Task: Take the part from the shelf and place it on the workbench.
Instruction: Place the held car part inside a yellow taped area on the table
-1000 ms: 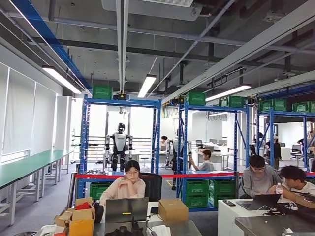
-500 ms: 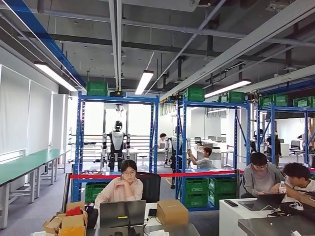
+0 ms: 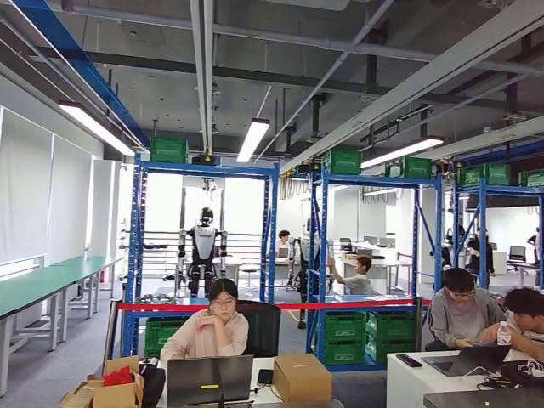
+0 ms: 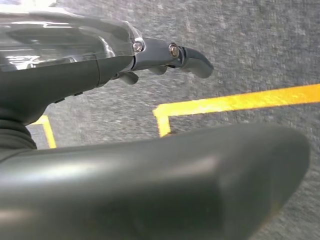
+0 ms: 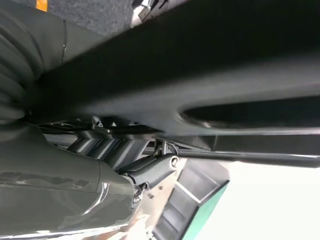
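You are looking across a wide workshop hall with a grey floor (image 3: 90, 340), white strip lights (image 3: 252, 139) on a dark ceiling, and long green-topped workbenches (image 3: 45, 285) along the left wall. Tall blue steel shelves (image 3: 204, 255) stand in the middle ground, with green plastic crates (image 3: 340, 326) on their lower levels and on top; a red barrier tape (image 3: 282, 304) runs across in front of them.

You cannot make out any part on those shelves from here; whatever lies on the shelf boards is too small to tell.

In the left wrist view your left hand (image 4: 113, 75) hangs over grey carpet crossed by yellow floor tape (image 4: 234, 102); its dark fingers (image 4: 188, 57) lie stretched out and free, holding nothing. In the right wrist view your right hand (image 5: 113, 165) is crowded by dark blurred shapes, and you cannot tell how its fingers sit.

Between you and the shelves a seated person in a pale pink top (image 3: 205, 330) sits behind an open grey laptop (image 3: 210, 380), beside a brown cardboard box (image 3: 302, 376). Two more people (image 3: 461, 314) sit at a white desk on the right. A silver and black humanoid robot (image 3: 204, 251) stands behind the left shelf
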You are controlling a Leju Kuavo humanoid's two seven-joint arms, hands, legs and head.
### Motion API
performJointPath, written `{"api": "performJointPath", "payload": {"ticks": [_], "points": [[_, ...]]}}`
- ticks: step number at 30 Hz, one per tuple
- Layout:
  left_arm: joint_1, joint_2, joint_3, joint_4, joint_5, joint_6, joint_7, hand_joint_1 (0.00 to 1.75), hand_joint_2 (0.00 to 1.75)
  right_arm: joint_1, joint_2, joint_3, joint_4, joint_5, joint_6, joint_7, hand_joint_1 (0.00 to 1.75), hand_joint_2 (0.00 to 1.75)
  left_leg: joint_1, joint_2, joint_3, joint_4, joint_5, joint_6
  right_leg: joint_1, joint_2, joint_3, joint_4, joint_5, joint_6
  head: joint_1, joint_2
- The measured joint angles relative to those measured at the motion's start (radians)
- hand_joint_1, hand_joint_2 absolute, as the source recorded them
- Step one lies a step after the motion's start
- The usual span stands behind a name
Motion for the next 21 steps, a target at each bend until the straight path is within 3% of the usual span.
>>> {"api": "performJointPath", "payload": {"ticks": [2,4,5,7,8,9,10,13,14,16,18,19,21], "points": [[-0.001,0.001,0.000,0.000,-0.002,0.000,-0.001,0.00,1.75,-0.001,0.000,-0.002,-0.005,-0.001,0.000,-0.001,1.75,1.75,0.000,0.002,-0.001,0.024,0.013,-0.008,-0.004,0.001,0.028,-0.021,-0.008,-0.013,-0.001,0.000],[-0.006,0.001,-0.001,0.000,-0.004,0.000,-0.002,0.00,1.75,-0.002,0.000,-0.004,-0.009,-0.002,-0.001,-0.002,1.75,1.75,-0.001,0.003,-0.050,0.115,0.014,-0.010,-0.008,0.000,0.061,-0.038,-0.020,-0.020,-0.001,0.000],[-0.008,0.001,-0.001,0.000,-0.005,-0.001,-0.002,0.00,1.75,0.000,0.001,-0.003,-0.009,-0.002,-0.001,-0.002,1.75,1.75,-0.002,0.004,-0.092,0.175,-0.002,-0.010,-0.008,0.000,0.075,-0.042,-0.030,-0.022,-0.001,0.000],[-0.005,0.001,-0.001,0.000,-0.005,0.000,-0.002,0.00,1.75,0.006,0.001,-0.003,-0.009,-0.001,-0.001,-0.001,1.75,1.75,-0.004,0.005,-0.171,0.255,-0.062,-0.012,-0.008,0.001,0.102,-0.042,-0.054,-0.022,-0.001,0.000],[-0.003,0.001,-0.001,0.000,-0.005,0.000,-0.002,0.00,1.75,0.009,0.001,-0.003,-0.009,-0.001,-0.001,-0.001,1.75,1.75,-0.004,0.005,-0.195,0.259,-0.083,-0.014,-0.008,0.002,0.119,-0.042,-0.068,-0.022,-0.001,0.000],[-0.001,0.001,-0.001,0.000,-0.005,0.000,-0.002,0.00,1.75,0.012,0.001,-0.003,-0.009,0.000,-0.001,-0.001,1.75,1.75,-0.004,0.005,-0.206,0.238,-0.081,-0.016,-0.008,0.003,0.138,-0.042,-0.082,-0.021,-0.001,0.000],[0.000,0.001,-0.001,0.000,-0.005,0.000,-0.002,0.00,1.75,0.013,0.001,-0.003,-0.009,0.001,-0.001,-0.001,1.75,1.75,-0.002,0.006,-0.208,0.194,-0.050,-0.018,-0.008,0.004,0.158,-0.042,-0.097,-0.019,-0.001,0.000],[0.003,0.001,-0.001,0.000,-0.006,0.000,-0.005,0.00,1.75,0.016,0.001,-0.003,-0.009,0.006,-0.002,-0.002,1.75,1.75,-0.002,0.009,-0.207,0.057,0.124,-0.014,-0.006,0.007,0.200,-0.037,-0.141,-0.004,-0.001,0.000],[0.003,0.001,-0.001,0.000,-0.006,0.000,-0.005,0.00,1.75,0.016,0.002,-0.003,-0.009,0.008,-0.002,-0.002,1.75,1.75,-0.004,0.010,-0.209,0.041,0.152,-0.007,-0.006,0.009,0.204,-0.036,-0.150,0.002,-0.002,0.000],[0.001,0.001,-0.001,0.000,-0.007,0.000,-0.006,0.00,1.75,0.016,0.002,-0.006,-0.013,0.010,-0.004,-0.003,1.75,1.75,-0.008,0.010,-0.201,0.040,0.145,0.008,-0.009,0.010,0.208,-0.034,-0.159,0.013,-0.001,0.000],[-0.001,0.002,-0.001,0.000,-0.007,0.000,-0.008,0.00,1.75,0.013,0.002,-0.008,-0.017,0.019,-0.007,-0.006,1.75,1.75,-0.005,0.008,-0.183,0.036,0.134,0.018,-0.011,0.007,0.190,0.014,-0.159,0.022,-0.001,0.000],[-0.002,0.003,-0.001,0.000,-0.007,0.001,-0.008,0.00,1.75,0.012,0.002,-0.009,-0.018,0.024,-0.009,-0.006,1.75,1.75,-0.003,0.006,-0.172,0.034,0.127,0.022,-0.013,0.006,0.161,0.065,-0.164,0.027,-0.001,0.000],[-0.003,0.005,-0.001,0.000,-0.007,0.001,-0.008,0.00,1.75,0.012,0.001,-0.009,-0.018,0.032,-0.010,-0.007,1.75,1.75,-0.003,-0.001,-0.152,0.032,0.109,0.026,-0.017,0.003,0.073,0.195,-0.199,0.037,-0.001,0.000]]}}
